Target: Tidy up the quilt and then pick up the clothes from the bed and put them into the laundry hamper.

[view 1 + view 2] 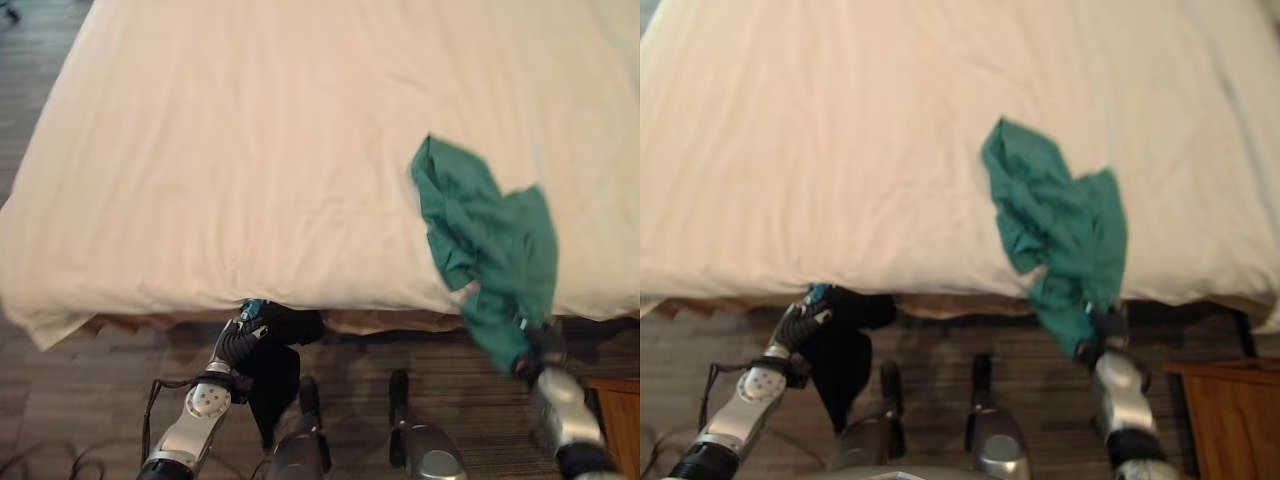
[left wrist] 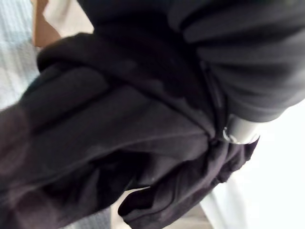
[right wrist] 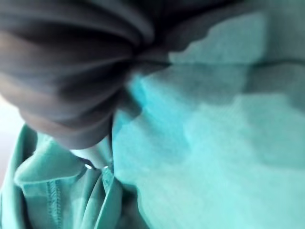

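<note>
The cream quilt (image 1: 260, 170) lies spread over the bed, mostly smooth with shallow creases, its near edge hanging over the bed's side above a dark wood-plank floor (image 1: 100, 400). The left hand (image 1: 243, 335) sits just below that near edge at the robot's lower left, with a black garment (image 1: 278, 365) bunched against it and hanging toward the floor; in the left wrist view the black garment (image 2: 119, 143) is gathered into tight folds against the hand's dark ribbed cover, with a silver finger (image 2: 238, 131) pressed into the cloth, so the hand is closed on the garment. The right hand (image 1: 1102, 335) is at the bed's near edge on the robot's right, with a green garment (image 1: 1065, 225) rising from it; the cloth's upper part lies crumpled on the quilt while its lower part drapes over the edge down to the hand. In the right wrist view the green garment (image 3: 205, 143) bunches directly against the ribbed cover, and the fingers are hidden in the folds, so their grip cannot be told. A brown wooden piece of furniture (image 1: 1235, 420) stands on the floor at the far right.
</note>
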`<state>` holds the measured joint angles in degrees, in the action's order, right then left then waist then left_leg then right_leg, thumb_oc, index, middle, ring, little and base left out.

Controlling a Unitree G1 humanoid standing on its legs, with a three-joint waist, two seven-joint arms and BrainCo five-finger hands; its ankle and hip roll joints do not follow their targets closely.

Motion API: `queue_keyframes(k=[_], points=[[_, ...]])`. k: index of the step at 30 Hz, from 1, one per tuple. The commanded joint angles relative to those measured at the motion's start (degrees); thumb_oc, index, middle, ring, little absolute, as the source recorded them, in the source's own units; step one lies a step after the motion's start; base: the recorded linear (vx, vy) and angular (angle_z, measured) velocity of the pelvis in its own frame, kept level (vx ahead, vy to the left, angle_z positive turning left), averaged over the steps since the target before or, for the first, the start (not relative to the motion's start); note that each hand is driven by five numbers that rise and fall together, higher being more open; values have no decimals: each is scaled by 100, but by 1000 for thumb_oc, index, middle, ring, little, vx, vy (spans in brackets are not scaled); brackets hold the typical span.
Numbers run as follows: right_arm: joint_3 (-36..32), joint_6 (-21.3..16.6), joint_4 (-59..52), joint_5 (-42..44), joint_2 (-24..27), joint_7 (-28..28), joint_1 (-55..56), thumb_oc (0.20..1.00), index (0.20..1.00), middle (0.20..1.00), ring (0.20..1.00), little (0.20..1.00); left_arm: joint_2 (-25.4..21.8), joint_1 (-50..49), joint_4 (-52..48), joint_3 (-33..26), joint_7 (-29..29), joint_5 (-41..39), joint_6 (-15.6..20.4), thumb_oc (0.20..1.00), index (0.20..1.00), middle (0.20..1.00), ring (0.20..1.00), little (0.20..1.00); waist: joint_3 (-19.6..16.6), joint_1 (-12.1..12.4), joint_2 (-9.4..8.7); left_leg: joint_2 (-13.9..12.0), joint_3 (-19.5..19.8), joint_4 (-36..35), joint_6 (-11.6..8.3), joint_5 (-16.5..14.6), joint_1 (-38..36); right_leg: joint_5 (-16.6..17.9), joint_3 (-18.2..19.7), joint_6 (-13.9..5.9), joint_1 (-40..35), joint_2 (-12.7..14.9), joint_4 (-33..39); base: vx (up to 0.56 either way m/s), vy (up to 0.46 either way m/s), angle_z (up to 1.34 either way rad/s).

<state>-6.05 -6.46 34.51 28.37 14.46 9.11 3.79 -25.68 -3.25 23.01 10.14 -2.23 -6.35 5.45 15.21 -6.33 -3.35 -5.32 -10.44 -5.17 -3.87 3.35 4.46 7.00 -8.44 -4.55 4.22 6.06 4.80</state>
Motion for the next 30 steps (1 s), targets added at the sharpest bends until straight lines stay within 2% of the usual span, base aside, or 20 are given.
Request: queue_keyframes(k=[1, 4, 8, 9, 11, 12, 14, 15, 18, 19, 20, 21, 22, 23, 24, 25, 26, 28, 29, 30], points=[[288, -21, 327, 661, -55, -541, 352, 200, 200, 200, 200, 200, 137, -83, 14, 37, 176, 112, 62, 200, 200, 200, 200, 200, -532, -194, -144, -391, -579, 17, -333, -401, -488, -426, 163, -681, 14, 337, -2, -5, 158, -20], [706, 99, 521, 548, -417, -685, 514, 200, 200, 200, 200, 200, 276, -123, -7, 190, 138, 142, 25, 200, 200, 200, 200, 200, -605, -275, -266, -387, -685, 17, -252, -509, -753, -480, 260, -734, -22, 310, -463, -21, 119, -27], [1188, 154, 833, 261, -629, -651, 299, 200, 200, 200, 200, 200, 370, -72, 34, 367, -37, 165, 23, 200, 200, 200, 200, 200, -526, -235, -286, -333, -656, 17, -160, -578, -936, -488, 460, -870, 74, 223, -1120, -55, 100, -20], [1121, 99, 866, 211, -607, -627, 230, 200, 200, 200, 200, 200, 251, -241, 359, 179, -46, 69, 100, 200, 200, 200, 200, 200, -465, -172, -238, -285, -458, 17, -142, -586, -920, -583, 692, -870, 57, 129, -1204, -31, 36, -1], [1264, 104, 824, 96, -594, -619, 172, 200, 200, 200, 200, 200, 201, -242, 667, 95, -136, -106, 151, 200, 200, 200, 200, 200, -422, -173, -116, -209, -93, 17, -110, -521, -810, -777, 1532, -788, 108, -167, -1181, -17, 88, 28], [1526, 121, 991, -79, -553, -619, 19, 200, 200, 200, 200, 200, 238, -104, 1053, 130, -150, -216, 155, 200, 200, 200, 200, 200, -383, -142, -9, -75, 282, 17, -53, -461, -718, -976, 2159, -579, 63, -351, -1104, 4, 83, 101], [1769, 133, 1106, -295, -525, -581, -160, 200, 200, 200, 200, 200, 254, 5, 1249, 105, -169, -305, 196, 200, 200, 200, 200, 200, -371, -33, 38, -16, 497, 17, -43, -418, -647, -966, 2206, -490, 14, -331, -940, 40, -58, 158], [2100, 139, 1099, -776, -446, -481, -440, 200, 200, 200, 200, 200, 324, 165, 1539, 118, -240, -373, 226, 200, 200, 200, 200, 200, -364, 137, 105, 9, 751, 17, -37, -391, -590, -1047, 1953, -364, -169, -241, -701, 73, -199, 170], [2432, 166, 999, -1187, -314, -403, -774, 200, 200, 200, 200, 200, 447, 313, 1667, 62, -426, -617, 280, 200, 200, 200, 200, 200, -342, 344, 186, 18, 964, 17, -63, -279, -428, -976, 1606, -343, -299, -164, -339, -5, -122, 134], [2640, 136, 870, -1709, -112, -309, -973, 200, 200, 200, 200, 200, 538, 314, 1643, -25, -594, -801, 325, 200, 200, 200, 200, 200, -238, 594, 282, 104, 1300, 17, -105, -147, -207, -947, 1244, -305, -429, -85, -43, -76, -88, 121], [2641, 136, 871, -1709, -112, -309, -975, 200, 200, 200, 200, 200, 539, 315, 1643, -27, -594, -801, 324, 200, 200, 200, 200, 200, -251, 587, 284, 102, 1308, 17, -106, -138, -186, -938, 1238, -304, -412, -87, -40, -149, -52, 104], [2662, 111, 790, -1930, 42, -231, -1010, 200, 200, 200, 200, 200, 595, 304, 1626, -75, -652, -811, 353, 200, 200, 200, 200, 200, -183, 721, 374, 148, 1394, 17, -167, -25, 26, -986, 933, -319, -400, -26, 20, -234, 63, 113], [2545, 116, 643, -2078, 265, -102, -971, 200, 200, 200, 200, 200, 715, 301, 1613, -161, -744, -898, 353, 200, 200, 200, 200, 200, -80, 878, 481, 97, 886, 37, -165, 118, 264, -1079, 310, -397, -380, 147, 20, -233, 64, 169], [2545, 117, 643, -2078, 267, -102, -972, 200, 200, 200, 200, 200, 716, 302, 1612, -161, -744, -898, 352, 200, 200, 200, 200, 200, -93, 876, 485, 94, 889, 35, -166, 127, 282, -1072, 308, -396, -362, 143, 20, -265, 112, 234], [2348, 94, 465, -1991, 387, -20, -875, 200, 200, 200, 200, 200, 761, 297, 1619, -265, -808, -1001, 399, 200, 200, 200, 200, 200, -73, 853, 447, -277, -450, 485, -171, -66, 239, -1006, -442, -456, -456, 378, 20, -120, 53, 220], [2348, 96, 463, -1991, 387, -20, -872, 200, 200, 200, 200, 200, 760, 294, 1617, -265, -808, -1001, 398, 200, 200, 200, 200, 200, -72, 847, 449, -280, -442, 506, -172, -78, 249, -1007, -449, -456, -460, 376, 20, -153, 97, 198], [2140, 50, 344, -1905, 414, 83, -742, 200, 200, 200, 200, 200, 771, 241, 1618, -317, -811, -1073, 407, 200, 200, 200, 200, 200, -116, 851, 364, -501, -850, 953, -257, -317, 197, -1055, -941, -390, -658, 517, 20, -115, 90, 204], [1743, 17, 254, -1798, 415, 194, -492, 200, 200, 200, 200, 200, 806, 197, 1709, -402, -829, -1163, 388, 200, 200, 200, 200, 200, -157, 816, 306, -774, -1057, 1368, -251, -478, 146, -1101, -1501, -319, -881, 648, -25, -131, 106, 220], [1737, 18, 248, -1801, 413, 194, -482, 200, 200, 200, 200, 200, 803, 194, 1706, -394, -829, -1165, 386, 200, 200, 200, 200, 200, -155, 793, 314, -784, -1019, 1405, -255, -494, 168, -1110, -1534, -318, -900, 639, -23, -42, 111, 200], [1558, -16, 254, -1795, 398, 261, -345, 200, 200, 200, 200, 200, 840, 187, 1734, -421, -840, -1214, 392, 200, 200, 200, 200, 200, -228, 764, 321, -889, -1153, 1339, -283, -499, 58, -1141, -1791, -314, -977, 668, -37, 60, 186, 177]])
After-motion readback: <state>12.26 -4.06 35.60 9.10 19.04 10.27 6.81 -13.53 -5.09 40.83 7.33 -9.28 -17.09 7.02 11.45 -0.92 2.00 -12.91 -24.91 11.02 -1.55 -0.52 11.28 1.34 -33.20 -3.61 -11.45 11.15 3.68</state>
